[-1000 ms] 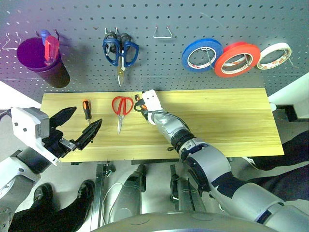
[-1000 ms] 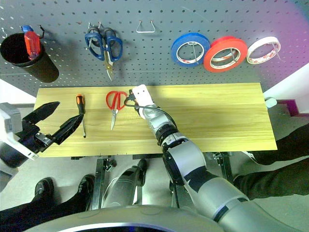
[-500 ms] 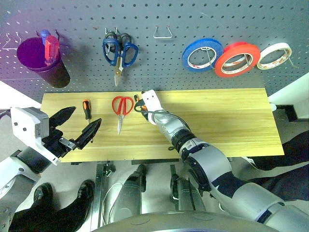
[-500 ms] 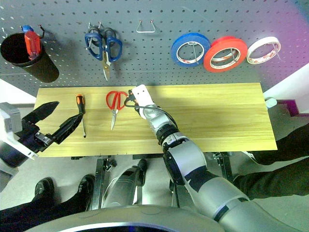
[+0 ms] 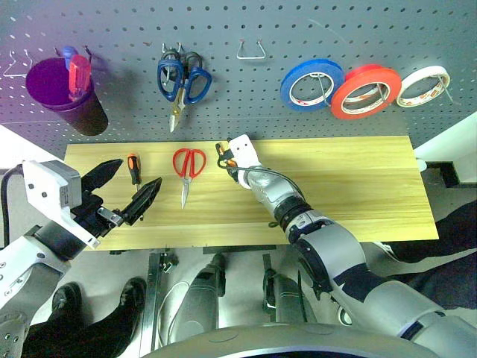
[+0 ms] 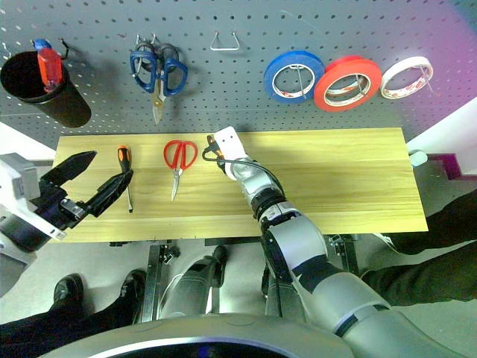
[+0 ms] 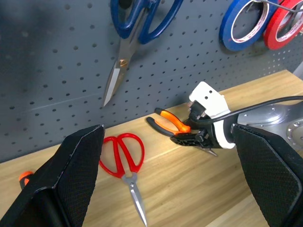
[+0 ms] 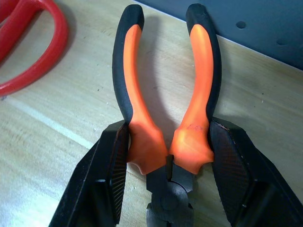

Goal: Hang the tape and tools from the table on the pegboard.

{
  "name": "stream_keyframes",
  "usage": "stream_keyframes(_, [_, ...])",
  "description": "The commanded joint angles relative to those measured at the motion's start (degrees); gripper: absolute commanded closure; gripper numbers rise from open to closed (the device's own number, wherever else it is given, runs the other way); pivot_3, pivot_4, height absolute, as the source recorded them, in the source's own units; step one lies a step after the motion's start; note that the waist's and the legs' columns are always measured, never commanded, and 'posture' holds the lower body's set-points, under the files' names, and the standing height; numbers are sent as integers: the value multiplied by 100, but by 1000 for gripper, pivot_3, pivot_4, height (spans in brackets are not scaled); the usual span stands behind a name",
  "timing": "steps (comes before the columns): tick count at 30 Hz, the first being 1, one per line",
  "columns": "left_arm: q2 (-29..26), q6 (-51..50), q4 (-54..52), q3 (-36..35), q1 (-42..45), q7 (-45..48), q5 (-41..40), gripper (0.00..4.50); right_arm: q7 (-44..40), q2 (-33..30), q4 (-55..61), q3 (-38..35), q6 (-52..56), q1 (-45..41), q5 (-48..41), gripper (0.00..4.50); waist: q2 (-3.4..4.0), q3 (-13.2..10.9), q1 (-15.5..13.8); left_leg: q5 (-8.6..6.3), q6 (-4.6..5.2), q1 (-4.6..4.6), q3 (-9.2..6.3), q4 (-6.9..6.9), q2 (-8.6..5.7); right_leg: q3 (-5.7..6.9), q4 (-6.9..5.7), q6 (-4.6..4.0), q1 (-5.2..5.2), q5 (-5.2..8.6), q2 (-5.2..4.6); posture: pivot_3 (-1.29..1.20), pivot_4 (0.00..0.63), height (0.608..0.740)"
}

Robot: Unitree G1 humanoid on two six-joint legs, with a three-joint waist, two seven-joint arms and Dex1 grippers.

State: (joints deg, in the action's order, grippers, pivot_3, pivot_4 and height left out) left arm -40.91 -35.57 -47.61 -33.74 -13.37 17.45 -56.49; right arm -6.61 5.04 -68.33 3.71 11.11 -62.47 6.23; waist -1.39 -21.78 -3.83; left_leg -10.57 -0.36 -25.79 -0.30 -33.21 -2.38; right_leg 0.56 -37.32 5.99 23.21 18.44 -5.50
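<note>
R gripper [image 8: 166, 163] is clamped on the pliers [image 8: 163, 104], one finger pressed on each orange-and-black handle near the pivot; handle ends point toward the pegboard [image 5: 246, 97]. From the L wrist view the pliers sit just above the table [image 5: 358, 186], near its back edge and close to the board; can't tell if they touch the wood.

L gripper [image 5: 123, 190] hangs over the table's left front corner w/ both fingers spread wide, nothing between them.

On the table: red scissors [image 5: 188, 165] lying flat just left of the pliers, blades toward the front edge. Screwdriver [image 5: 133, 168] further left, lying flat, orange-and-black handle toward the board, close by the L gripper's fingers.

On the pegboard: red tape [image 5: 365, 91] hangs on a hook at upper right, between a blue roll [image 5: 311, 83] and a smaller white roll [image 5: 423, 85], the three overlapping a bit. Blue scissors [image 5: 181, 80] hang upper left-centre, blades tilted. Dark cup [image 5: 65, 95] at far left w/ a red-handled item sticking out. Empty wire hook [image 5: 252, 51] between the blue scissors and the tapes.
</note>
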Motion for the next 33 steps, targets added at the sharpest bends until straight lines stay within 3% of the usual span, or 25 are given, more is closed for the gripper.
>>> stream_keyframes(1, [56,140,-80,19,-45,42,90,0,-278,-76,217,208,371,274,144,2333,0,0,-1,0,0,0,0,0,0,0,0,0,-1,0,0,329,412,740])
stream_keyframes(15, [81,190,103,165,190,179,268,0,-693,-534,1588,347,1131,1027,120,2333,-3,2,-17,1,-1,4,-2,-7,0,6,-1,0,-10,-1,-1,300,388,740])
stream_keyframes(25, [141,318,398,527,575,347,543,0,-1009,-1143,3567,343,2220,1918,9,2333,-4,4,-147,-1,-4,4,-7,-30,2,18,-4,-1,-21,-1,-2,243,375,740])
stream_keyframes(33, [299,463,905,934,1177,515,824,0,-1173,-1169,4632,208,2893,2383,-283,2333,-5,4,-123,-2,-3,2,-8,-50,7,27,-10,-5,-26,-5,-2,183,361,740])
